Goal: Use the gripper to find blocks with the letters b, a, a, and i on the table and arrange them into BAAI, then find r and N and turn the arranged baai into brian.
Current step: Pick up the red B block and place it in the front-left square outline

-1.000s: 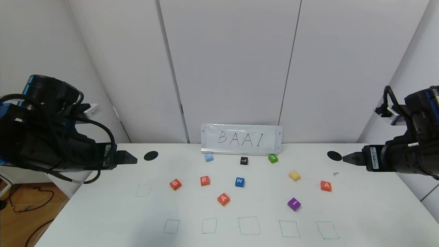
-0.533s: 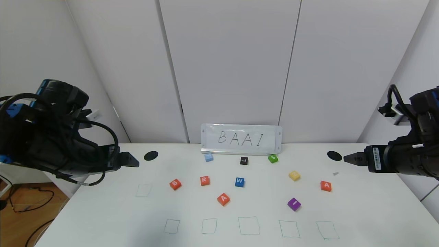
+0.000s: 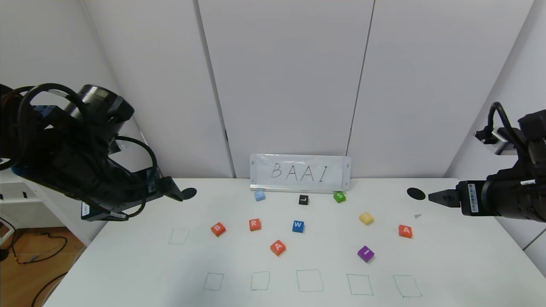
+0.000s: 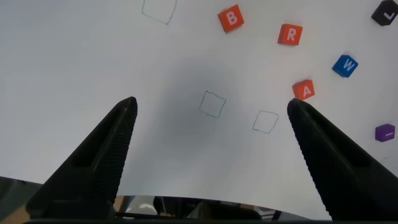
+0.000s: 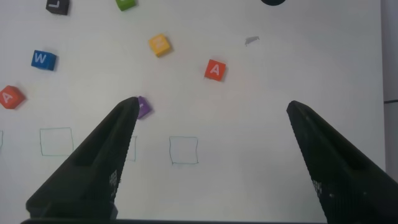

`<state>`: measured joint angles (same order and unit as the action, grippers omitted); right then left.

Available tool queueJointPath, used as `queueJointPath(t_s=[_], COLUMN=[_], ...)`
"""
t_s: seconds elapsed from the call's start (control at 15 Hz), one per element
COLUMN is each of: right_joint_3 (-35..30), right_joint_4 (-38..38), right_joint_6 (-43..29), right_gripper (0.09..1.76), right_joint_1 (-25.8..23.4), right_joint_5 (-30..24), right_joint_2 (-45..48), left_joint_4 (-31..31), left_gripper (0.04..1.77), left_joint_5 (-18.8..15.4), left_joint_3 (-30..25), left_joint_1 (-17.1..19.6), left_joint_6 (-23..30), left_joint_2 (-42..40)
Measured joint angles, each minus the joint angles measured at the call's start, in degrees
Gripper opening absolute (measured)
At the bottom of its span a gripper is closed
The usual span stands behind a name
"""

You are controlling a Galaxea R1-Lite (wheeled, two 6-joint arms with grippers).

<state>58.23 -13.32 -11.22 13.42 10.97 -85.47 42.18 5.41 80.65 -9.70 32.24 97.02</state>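
On the white table [image 3: 128,264] lie orange-red cubes B [image 3: 218,229], R [image 3: 255,224], A [image 3: 277,247] and a second A [image 3: 405,231], plus the purple I cube [image 3: 365,253]. My left gripper [image 3: 177,195] hovers open and empty above the table's far left, behind B; its wrist view shows B [image 4: 231,18], R [image 4: 290,34] and A [image 4: 304,90] beyond its tips [image 4: 211,106]. My right gripper [image 3: 435,197] hovers open and empty at the far right; its wrist view shows A [image 5: 214,70] and I [image 5: 143,107]. I can read no N.
A "BAAI" sign [image 3: 300,172] stands at the back. Light blue [image 3: 259,195], black L [image 3: 303,199], green S [image 3: 339,197], blue W [image 3: 298,226] and yellow [image 3: 366,218] cubes lie nearby. Green drawn squares [image 3: 309,280] line the front. Two black holes [image 3: 416,193] flank the back.
My left arm has swung in over the table, its gripper tip moving right and tilting downward. My right gripper has drawn slightly back to the right. No cube has moved.
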Motion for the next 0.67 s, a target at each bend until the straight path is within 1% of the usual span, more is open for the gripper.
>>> queueJointPath(t_s=[0.13, 0.27, 0.47, 0.67], right_joint_3=[-0.38, -0.72, -0.83, -0.90], right_joint_4=[-0.05, -0.05, -0.05, -0.02], right_joint_6=[0.11, 0.24, 0.30, 0.52], right_gripper=[1.71, 1.71, 1.71, 1.71], right_joint_1=[0.44, 0.83, 0.99, 1.27], right_joint_5=[0.11, 0.13, 0.20, 0.18], right_joint_2=[0.61, 1.02, 1.68, 2.04], left_joint_4=[0.18, 1.15, 5.30, 6.70], left_gripper=[1.72, 1.72, 1.72, 1.72], left_joint_5=[0.83, 1.15, 1.15, 1.16], left_joint_3=[2.08, 4.13, 10.06, 15.37], left_joint_1=[-1.07, -1.67, -2.19, -3.13], left_joint_6=[2.79, 4.10, 8.09, 12.40], left_joint_2=[2.80, 5.46, 10.56, 16.02])
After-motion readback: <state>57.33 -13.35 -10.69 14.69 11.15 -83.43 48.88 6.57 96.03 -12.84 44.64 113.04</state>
